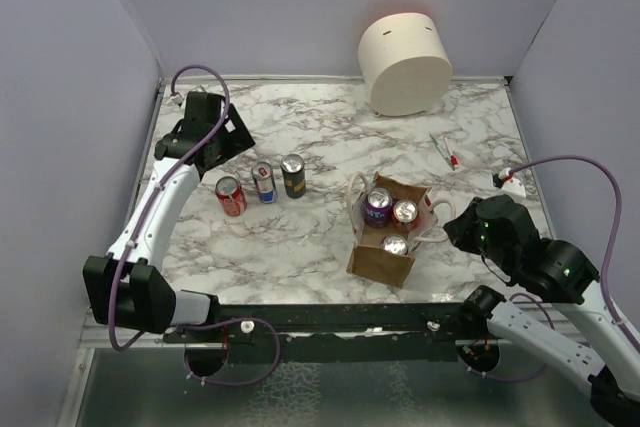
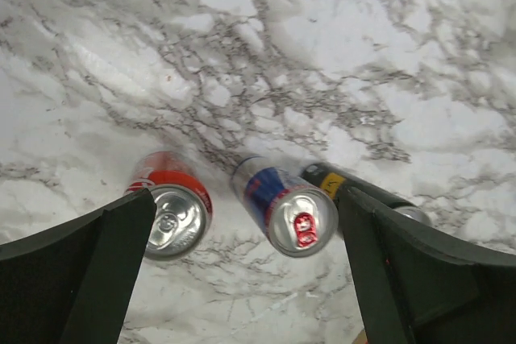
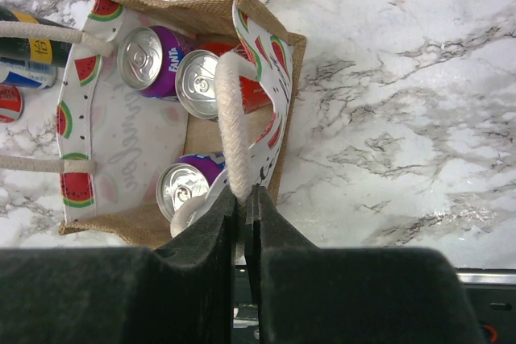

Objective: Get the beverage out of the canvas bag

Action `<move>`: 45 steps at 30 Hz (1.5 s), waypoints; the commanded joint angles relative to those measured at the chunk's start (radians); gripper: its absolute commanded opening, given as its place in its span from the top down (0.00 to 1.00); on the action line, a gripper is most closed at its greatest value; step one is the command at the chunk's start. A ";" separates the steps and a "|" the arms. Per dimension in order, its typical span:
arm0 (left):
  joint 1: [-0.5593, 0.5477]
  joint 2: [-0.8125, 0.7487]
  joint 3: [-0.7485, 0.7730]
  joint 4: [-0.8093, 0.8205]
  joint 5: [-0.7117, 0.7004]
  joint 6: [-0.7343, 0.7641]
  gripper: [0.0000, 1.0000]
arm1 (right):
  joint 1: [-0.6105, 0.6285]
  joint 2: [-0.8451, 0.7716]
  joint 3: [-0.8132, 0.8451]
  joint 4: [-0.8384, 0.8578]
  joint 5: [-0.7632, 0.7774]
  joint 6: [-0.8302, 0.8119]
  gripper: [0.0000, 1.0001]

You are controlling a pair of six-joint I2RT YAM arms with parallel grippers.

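Holding: right pincer [image 3: 246, 217] clamped shut on rope handle [image 3: 230, 118] at near rim of canvas bag [image 3: 201, 14], likely steadying it. Just ahead of pincer, inside bag, three beverages upright: purple can [image 3: 149, 58], red can [image 3: 201, 82], second purple can [image 3: 184, 189] nearest pincer. Left pincer [image 2: 246, 195] wide open, empty. Directly beneath it on table [image 2: 322, 38]: cola can [image 2: 173, 211], blue can [image 2: 290, 211], black can [image 2: 339, 183]. Judgement: roughly half done; three out, three left.

"Fanta" on purple can [image 3: 155, 60] in canvas bag [image 3: 189, 14], script on bag lining [image 3: 137, 147] illegible.
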 commanded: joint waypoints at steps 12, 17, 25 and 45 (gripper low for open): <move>-0.795 0.041 0.181 0.359 0.009 0.142 0.06 | 0.002 0.005 -0.008 0.015 -0.003 -0.003 0.93; -0.918 0.205 0.297 0.338 0.114 0.311 0.05 | 0.002 -0.004 -0.009 0.010 0.005 0.007 0.93; -0.982 0.323 0.289 0.338 0.219 0.475 0.02 | 0.001 -0.021 -0.006 -0.001 0.018 0.024 0.93; -1.032 0.516 0.406 0.180 -0.035 0.898 0.19 | 0.002 -0.019 -0.007 0.002 0.012 0.018 0.92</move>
